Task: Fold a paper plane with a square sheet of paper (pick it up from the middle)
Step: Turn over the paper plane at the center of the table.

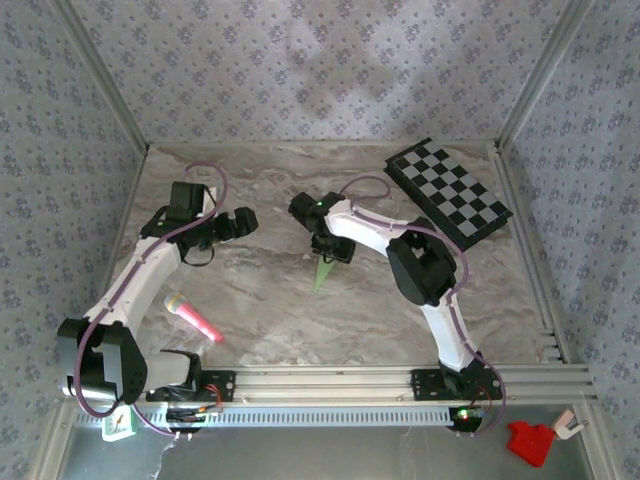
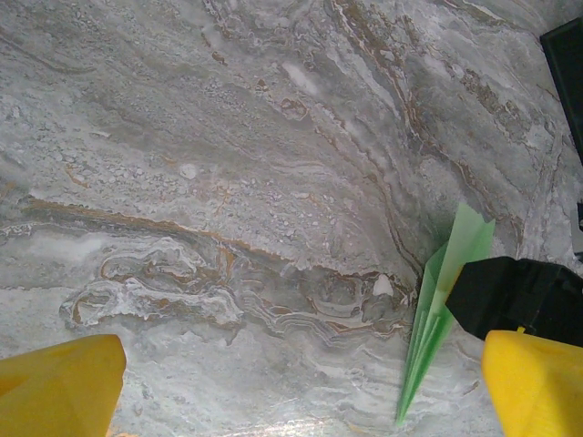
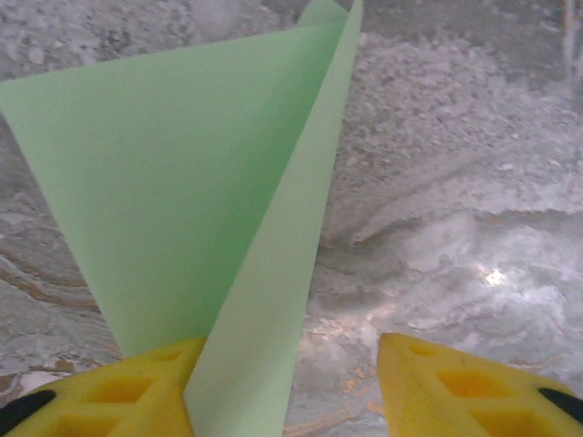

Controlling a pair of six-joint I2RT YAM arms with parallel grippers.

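Note:
The square sheet of paper stands folded into a narrow pale green paper plane (image 1: 323,272) on the marble table, its sharp point toward the near edge. My right gripper (image 1: 333,252) is over its wide end. In the right wrist view the paper plane (image 3: 182,182) leans against the left yellow finger (image 3: 137,391), with a clear gap to the right finger (image 3: 455,391); the right gripper (image 3: 291,355) is open around it. My left gripper (image 1: 243,222) hovers to the left, open and holding nothing. Its wrist view shows the paper plane (image 2: 437,309) beside its right fingertip (image 2: 533,382).
A pink toy microphone with a yellow band (image 1: 195,318) lies near the front left. A black-and-grey chequered board (image 1: 450,190) sits at the back right. A red object (image 1: 530,442) rests off the table's front right. Patterned walls close in three sides.

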